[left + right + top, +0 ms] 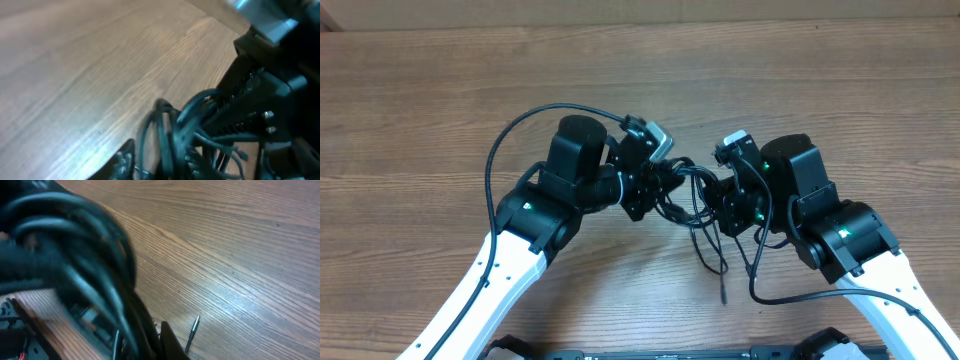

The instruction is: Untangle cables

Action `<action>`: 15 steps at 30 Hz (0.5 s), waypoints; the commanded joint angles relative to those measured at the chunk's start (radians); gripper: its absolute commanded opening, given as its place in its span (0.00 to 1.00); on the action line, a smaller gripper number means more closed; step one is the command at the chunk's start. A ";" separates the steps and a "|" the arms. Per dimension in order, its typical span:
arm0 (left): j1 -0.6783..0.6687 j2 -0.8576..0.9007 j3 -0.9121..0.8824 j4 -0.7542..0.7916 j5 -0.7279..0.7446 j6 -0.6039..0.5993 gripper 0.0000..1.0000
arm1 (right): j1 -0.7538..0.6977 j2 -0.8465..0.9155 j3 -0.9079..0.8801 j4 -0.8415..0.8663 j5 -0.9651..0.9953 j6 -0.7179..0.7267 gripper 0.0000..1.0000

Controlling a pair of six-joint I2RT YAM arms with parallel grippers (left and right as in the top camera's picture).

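left arm (505,265): white link, black joints | right arm (895,290): same, green lights

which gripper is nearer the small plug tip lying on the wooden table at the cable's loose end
Right. The right gripper is directly ahead of the small plug tip, loose strands of the thin black cables running between them; the left gripper is farther, off to the left.

Light brown wood-grain table (420,80) top
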 commanded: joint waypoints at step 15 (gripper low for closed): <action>0.116 -0.114 0.029 0.035 -0.270 -0.217 0.05 | 0.004 0.039 0.017 -0.091 0.071 0.007 0.04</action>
